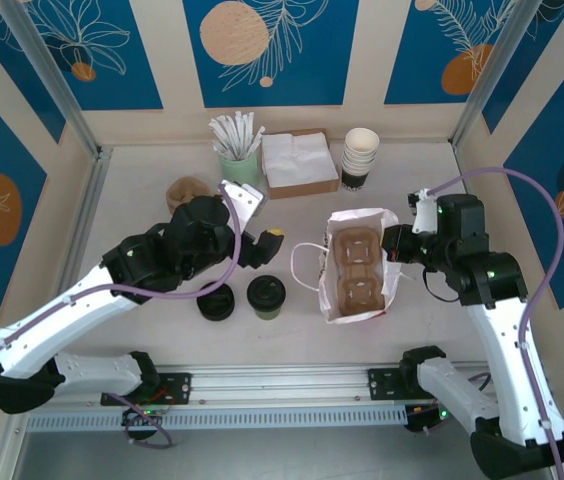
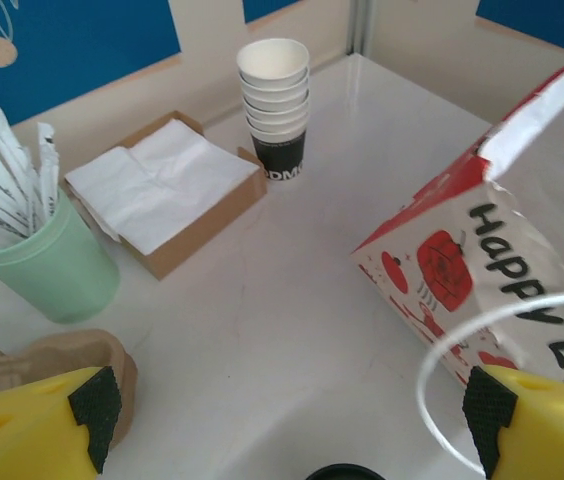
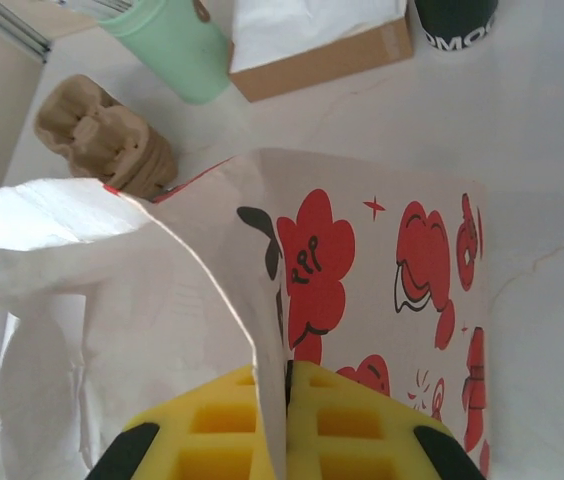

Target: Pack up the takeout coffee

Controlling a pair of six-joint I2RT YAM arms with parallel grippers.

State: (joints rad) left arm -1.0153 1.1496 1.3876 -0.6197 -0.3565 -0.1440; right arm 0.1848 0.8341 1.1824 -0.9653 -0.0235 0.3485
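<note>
The takeout coffee (image 1: 266, 296), a small cup with a black lid and greenish side, stands on the table left of the paper bag (image 1: 334, 300). My left gripper (image 1: 265, 247) hovers open just behind it, nothing between its fingers. In the left wrist view the black lid's rim (image 2: 345, 472) peeks in at the bottom edge, below the open left gripper (image 2: 290, 415). My right gripper (image 1: 394, 245) is shut on the bag's right rim. The right wrist view shows the right gripper (image 3: 287, 385) pinching the white rim of the bag (image 3: 362, 260). A cardboard cup carrier (image 1: 354, 268) sits inside the bag.
A low stack of black lids (image 1: 216, 304) lies left of the coffee. At the back stand a green cup of stirrers (image 1: 238, 160), a napkin box (image 1: 299, 160), stacked white cups (image 1: 360, 155) and spare cardboard carriers (image 1: 186, 190). The bag's white handle (image 2: 442, 350) loops near my left gripper's right finger.
</note>
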